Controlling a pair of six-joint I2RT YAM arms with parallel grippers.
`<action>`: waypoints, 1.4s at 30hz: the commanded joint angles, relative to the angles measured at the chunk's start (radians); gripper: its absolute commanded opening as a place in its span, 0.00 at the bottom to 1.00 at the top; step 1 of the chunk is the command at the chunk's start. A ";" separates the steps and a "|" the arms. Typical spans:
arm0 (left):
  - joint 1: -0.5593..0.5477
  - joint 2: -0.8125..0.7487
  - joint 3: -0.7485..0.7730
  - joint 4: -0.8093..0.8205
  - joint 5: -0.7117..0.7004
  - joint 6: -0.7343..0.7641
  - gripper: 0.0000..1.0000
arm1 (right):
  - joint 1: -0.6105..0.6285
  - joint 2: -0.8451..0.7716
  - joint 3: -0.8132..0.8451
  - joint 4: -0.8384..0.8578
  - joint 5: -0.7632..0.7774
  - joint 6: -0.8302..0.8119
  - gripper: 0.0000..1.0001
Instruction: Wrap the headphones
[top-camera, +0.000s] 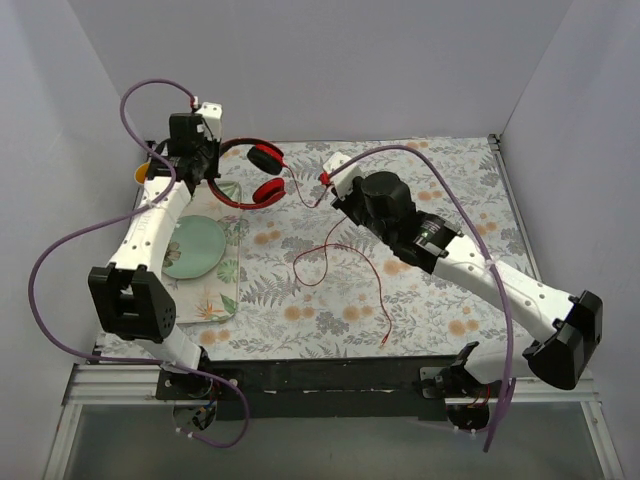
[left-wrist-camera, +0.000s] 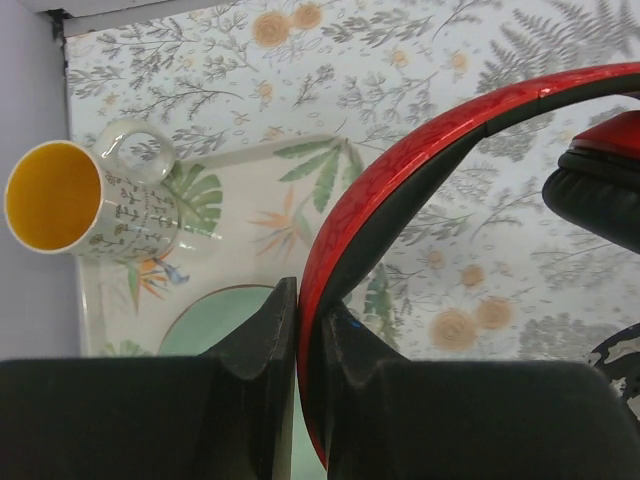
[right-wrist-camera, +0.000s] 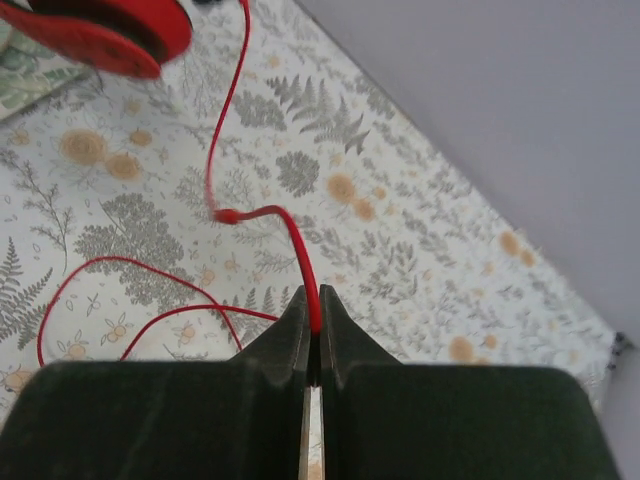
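The red headphones hang at the back left of the table, above the cloth. My left gripper is shut on their red headband; a black ear pad shows at the right of the left wrist view. My right gripper is shut on the thin red cable, which runs up to a red ear cup. The rest of the cable loops loose over the cloth toward the front edge.
A floral tray at the left holds a green plate. A white mug with a yellow inside stands on the tray's far corner. Grey walls close the left, back and right. Purple robot cables arc over both arms.
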 joint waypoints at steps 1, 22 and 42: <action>-0.090 -0.005 -0.017 0.127 -0.181 0.127 0.00 | 0.085 -0.019 0.201 -0.196 0.186 -0.193 0.01; -0.420 -0.238 -0.237 0.141 -0.110 0.443 0.00 | -0.105 0.108 0.536 -0.131 -0.040 -0.348 0.01; -0.541 -0.245 -0.078 -0.191 0.201 0.382 0.00 | -0.286 0.315 0.786 -0.190 -0.399 -0.219 0.01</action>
